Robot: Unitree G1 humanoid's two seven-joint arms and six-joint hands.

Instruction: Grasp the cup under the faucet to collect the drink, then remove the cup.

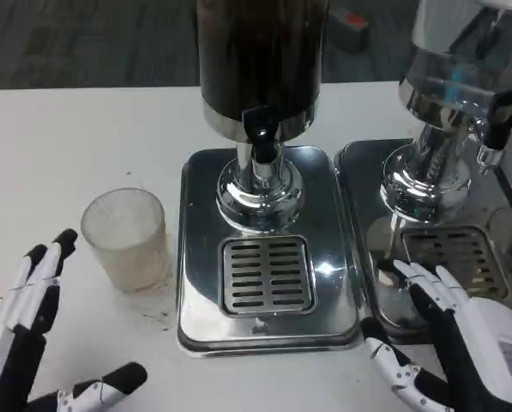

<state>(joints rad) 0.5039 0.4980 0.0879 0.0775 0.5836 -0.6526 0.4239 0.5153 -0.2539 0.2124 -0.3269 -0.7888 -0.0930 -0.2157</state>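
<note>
Head view: ribbed clear cup (125, 237) stands on the white table (67, 146) left of the dispenser's drip tray (267, 275), not under the black faucet (260, 137); left hand (33, 326) and right hand (461, 339) both spread, empty; a clumsy grasp could tip it.
</note>
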